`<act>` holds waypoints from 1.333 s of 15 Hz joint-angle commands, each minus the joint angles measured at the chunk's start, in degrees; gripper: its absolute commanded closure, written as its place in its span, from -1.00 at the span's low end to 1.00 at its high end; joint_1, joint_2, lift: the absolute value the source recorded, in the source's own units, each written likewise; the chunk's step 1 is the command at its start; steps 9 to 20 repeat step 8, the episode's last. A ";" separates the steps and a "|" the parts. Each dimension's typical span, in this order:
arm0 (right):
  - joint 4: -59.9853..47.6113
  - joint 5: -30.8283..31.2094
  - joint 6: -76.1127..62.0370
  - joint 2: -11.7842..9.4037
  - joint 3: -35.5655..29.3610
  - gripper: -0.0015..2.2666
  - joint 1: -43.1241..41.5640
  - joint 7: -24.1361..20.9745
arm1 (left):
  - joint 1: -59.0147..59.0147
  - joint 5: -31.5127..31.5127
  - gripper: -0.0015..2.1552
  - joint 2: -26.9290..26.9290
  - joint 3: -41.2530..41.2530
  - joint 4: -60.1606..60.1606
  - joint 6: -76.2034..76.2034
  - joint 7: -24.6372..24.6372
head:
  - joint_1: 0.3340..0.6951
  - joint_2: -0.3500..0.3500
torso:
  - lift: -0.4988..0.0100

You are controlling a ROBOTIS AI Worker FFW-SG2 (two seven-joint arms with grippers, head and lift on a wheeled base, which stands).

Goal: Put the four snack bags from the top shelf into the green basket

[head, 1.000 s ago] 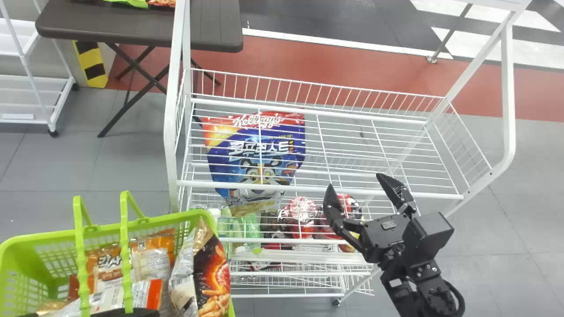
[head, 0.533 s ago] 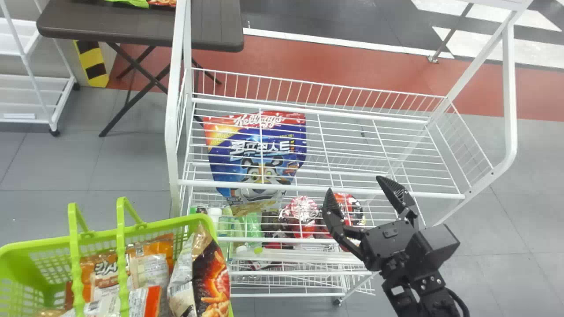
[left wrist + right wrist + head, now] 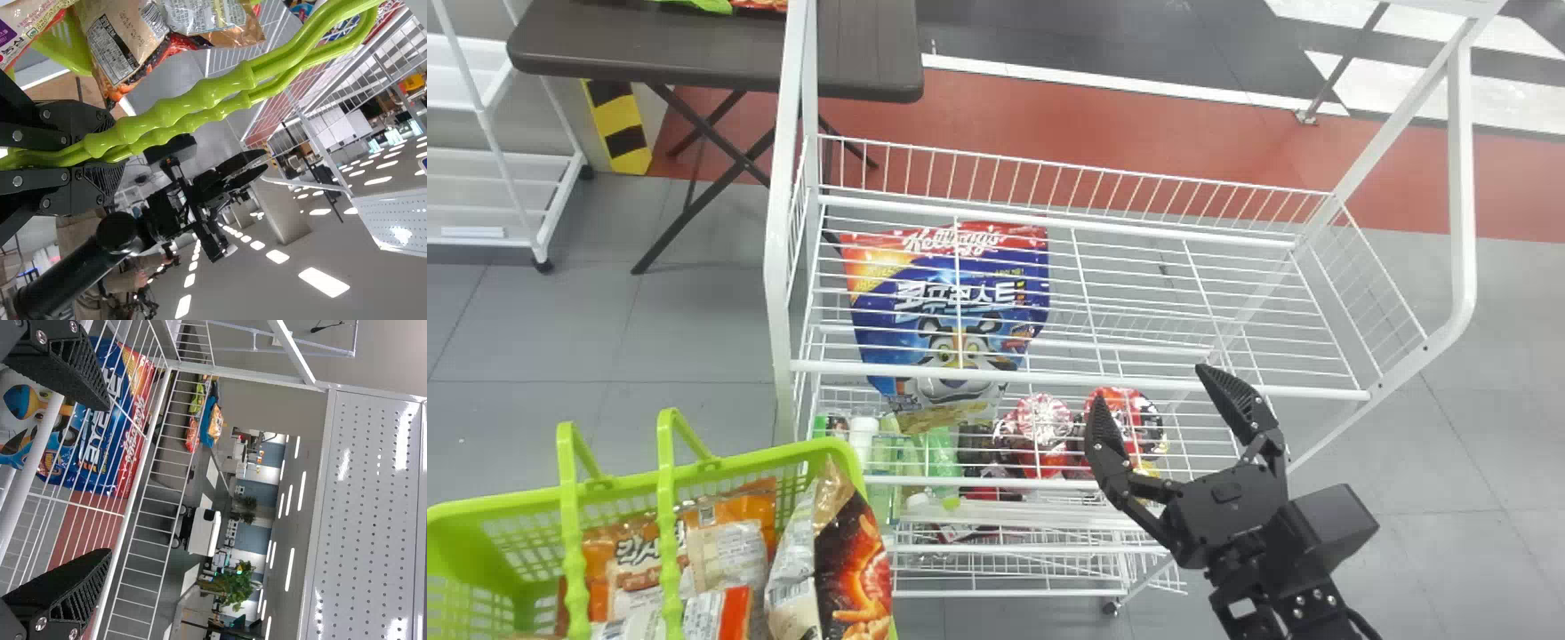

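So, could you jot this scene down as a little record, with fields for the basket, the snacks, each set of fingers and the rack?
Basket: green, in front of the rack's left side
Snack bags: several, inside the basket
Left fingers: closed on the basket's handles
Right fingers: open, nothing between them
Rack: white wire
Cereal bag: blue and red, seen through the rack's wires
Table: dark, behind the rack, at left
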 commanded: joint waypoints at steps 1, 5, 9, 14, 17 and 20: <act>-0.81 0.00 -0.01 0.05 0.04 -0.96 0.94 0.00 | 0.05 0.12 0.99 0.18 0.00 -0.11 -0.10 -0.57 | 1.00 -0.65 | 0.96; -1.86 0.09 -0.01 0.05 0.65 -0.96 1.47 0.00 | 0.14 0.47 0.99 0.26 0.09 -0.11 -0.10 -0.57 | 1.00 -0.64 | 0.96; -2.39 0.09 -0.01 0.05 1.01 -0.96 1.73 0.00 | 0.23 0.38 0.99 0.18 -0.35 -0.64 -0.10 -0.57 | 1.00 -0.62 | 0.96; -2.39 0.09 -0.01 0.05 1.01 -0.96 1.73 0.00 | 0.23 0.38 0.99 0.18 -0.35 -0.64 -0.10 -0.57 | 1.00 -0.62 | 0.96; -2.39 0.09 -0.01 0.05 1.01 -0.96 1.73 0.00 | 0.23 0.38 0.99 0.18 -0.35 -0.64 -0.10 -0.57 | 1.00 -0.62 | 0.96; -2.39 0.09 -0.01 0.05 1.01 -0.96 1.73 0.00 | 0.23 0.38 0.99 0.18 -0.35 -0.64 -0.10 -0.57 | 1.00 -0.62 | 0.96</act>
